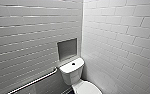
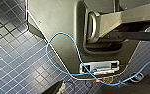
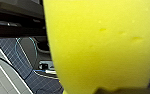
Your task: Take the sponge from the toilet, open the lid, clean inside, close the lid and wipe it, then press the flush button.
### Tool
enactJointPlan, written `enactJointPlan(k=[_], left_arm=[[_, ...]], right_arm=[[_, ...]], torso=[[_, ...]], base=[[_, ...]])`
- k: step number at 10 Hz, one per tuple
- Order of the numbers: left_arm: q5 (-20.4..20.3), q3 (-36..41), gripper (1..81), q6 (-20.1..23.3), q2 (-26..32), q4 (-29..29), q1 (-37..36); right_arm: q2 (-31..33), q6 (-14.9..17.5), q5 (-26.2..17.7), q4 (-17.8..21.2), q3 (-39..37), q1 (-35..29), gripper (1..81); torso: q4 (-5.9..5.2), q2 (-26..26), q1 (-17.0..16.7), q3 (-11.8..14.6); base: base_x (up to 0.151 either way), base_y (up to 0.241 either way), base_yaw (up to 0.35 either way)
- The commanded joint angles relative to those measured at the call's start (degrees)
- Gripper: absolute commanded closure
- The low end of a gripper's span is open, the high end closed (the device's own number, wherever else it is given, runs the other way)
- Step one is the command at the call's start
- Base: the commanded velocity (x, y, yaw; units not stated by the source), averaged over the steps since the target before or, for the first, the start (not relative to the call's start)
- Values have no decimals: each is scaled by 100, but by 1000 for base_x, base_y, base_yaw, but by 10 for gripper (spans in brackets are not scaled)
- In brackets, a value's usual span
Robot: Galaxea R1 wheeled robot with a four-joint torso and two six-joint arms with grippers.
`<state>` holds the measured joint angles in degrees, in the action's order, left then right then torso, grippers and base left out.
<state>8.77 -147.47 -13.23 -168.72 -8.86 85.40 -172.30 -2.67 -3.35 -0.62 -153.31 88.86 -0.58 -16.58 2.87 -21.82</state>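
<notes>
1. Glossy white wall tiles [image 1: 121, 37], brick-shaped, cover two walls that meet in a corner. No writing can be read on them.
2. A floor [image 2: 11, 57] of small dark blue square tiles with pale grout lies beneath the left hand [image 2: 98, 87]. That hand is open. The same floor shows behind the right hand [image 3: 121, 90].
3. The robot's grey base [image 2: 56, 25] stands close in front of the left hand. A pale rectangular socket [image 2: 99, 67] sits low on it. Any lettering there is too blurred to read.
4. The white toilet [image 1: 71, 72] stands in the corner with its boxy tank against the left wall. Its place relative to either hand cannot be told.
5. The lid [image 1: 87, 88] is glossy white and cut off by the edge of the head view. It appears to lie down over the bowl.
6. A grey recessed panel [image 1: 66, 48] is set into the wall just above the tank.
7. A metal grab rail [image 1: 33, 81] slants along the same wall, beside the toilet.
8. The sponge [image 3: 98, 42] is bright yellow with a few small dimples. The right hand is closed on it and holds it clear of the floor, pressed close to that wrist's camera. No brand mark is visible on it.
9. A thin blue cable [image 2: 51, 42] loops across the robot's base, near the left hand.
10. The flush button [image 1: 73, 64] is a small dark dot in the middle of the tank cover.
</notes>
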Motion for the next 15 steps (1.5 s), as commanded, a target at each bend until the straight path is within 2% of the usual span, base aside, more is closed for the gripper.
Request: enactJointPlan(k=[1, 2, 3, 5, 7, 8, 10, 15], left_arm=[[389, -63, 10, 57, 39, 25, -308], [415, -89, 10, 66, 22, 7, -378], [372, -72, 10, 75, 57, 25, -378], [91, 33, 10, 83, 118, 7, -352], [-200, 482, 10, 119, 365, 7, -265], [-314, 962, 10, 180, 618, -1, -255], [-323, 1492, 10, 241, 944, -1, -247], [-270, 1475, 10, 242, 910, -19, -273]], right_arm=[[35, 856, -174, 1126, -40, -399, 811], [27, 856, -227, 1126, -84, -478, 811], [-87, 865, -543, 1090, -102, -487, 811], [60, 838, -545, 1152, 115, -496, 811], [633, 856, -271, 1152, 1269, -417, 811], [976, 856, -52, 1143, 1928, -390, 811], [1424, 847, -8, 1152, 2674, -425, 811], [1363, 847, 19, 1161, 2491, -399, 811]], torso=[[0, 0, 0, 0], [0, 0, 0, 0], [0, 0, 0, 0], [0, 2, 0, 0], [0, 2, 0, 0], [0, 5, 0, 0], [0, 5, 0, 0], [0, 5, 0, 0]], base=[[0, 0, 0], [0, 0, 0], [0, 0, 0], [0, 0, 0], [0, 0, 0], [0, 0, 0], [0, 0, 0], [0, 0, 0]])
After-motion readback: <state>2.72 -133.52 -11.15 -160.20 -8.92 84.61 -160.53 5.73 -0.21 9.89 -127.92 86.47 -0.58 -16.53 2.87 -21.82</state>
